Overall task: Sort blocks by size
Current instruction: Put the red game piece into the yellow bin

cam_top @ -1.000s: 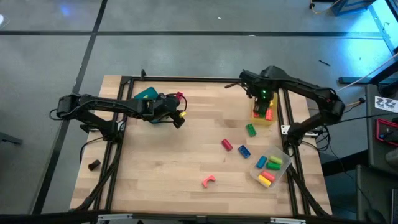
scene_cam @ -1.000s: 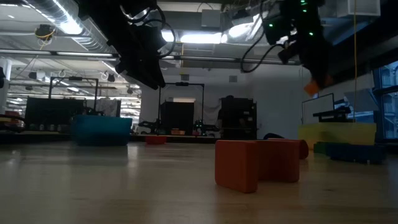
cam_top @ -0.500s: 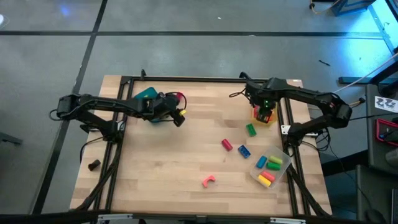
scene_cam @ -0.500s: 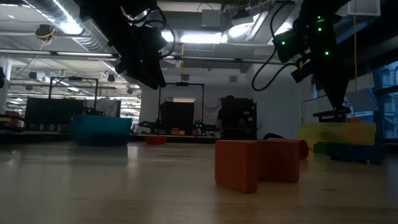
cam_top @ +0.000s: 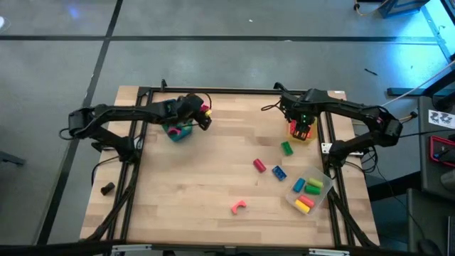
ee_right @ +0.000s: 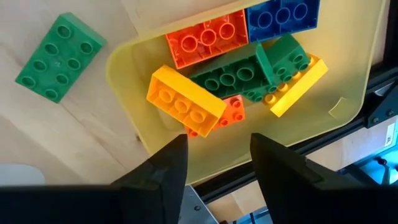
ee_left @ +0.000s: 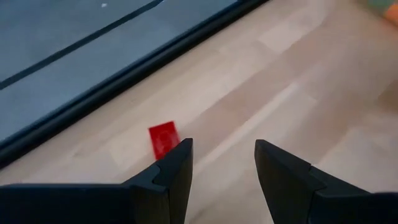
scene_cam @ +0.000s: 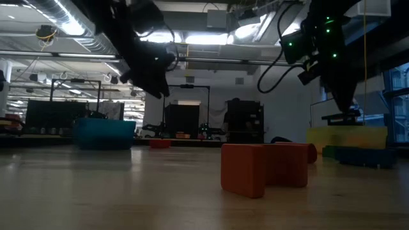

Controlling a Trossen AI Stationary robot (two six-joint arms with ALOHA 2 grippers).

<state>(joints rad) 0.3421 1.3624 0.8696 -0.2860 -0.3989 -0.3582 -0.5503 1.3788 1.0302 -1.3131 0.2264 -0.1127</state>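
Right gripper (cam_top: 301,128) low over the yellow tray (ee_right: 323,118) at the table's far right edge — fingers (ee_right: 163,171) parted, nothing between them. In the right wrist view, tray holding a yellow brick (ee_right: 185,101), an orange brick (ee_right: 207,38), a blue brick (ee_right: 283,17), a long green brick (ee_right: 227,76), a smaller green brick (ee_right: 285,59), a yellow piece (ee_right: 297,87) underneath those, and a small orange piece (ee_right: 232,112) beside the yellow brick. Just outside the tray's rim on the wood, a green brick (ee_right: 60,57), flat, studs up; same brick in the high view (cam_top: 286,148) just in front of the tray.

Left gripper (cam_top: 204,118) raised above the far left part of the table (cam_top: 213,171), beside the teal tray (cam_top: 176,133). Fingers (ee_left: 174,168) apart with nothing held, bare wood in the gap. Small red piece (ee_left: 163,137) lying on the table near its edge, just beyond the fingers.

Loose on the table in the high view: a pink cylinder (cam_top: 259,165), a blue brick (cam_top: 279,173), a pink arch (cam_top: 238,207) nearer the front. Clear tray (cam_top: 318,202) at the front right corner with blue, green, yellow and pink pieces inside.

In the low view, an orange-red arch (scene_cam: 263,167) close to the camera.
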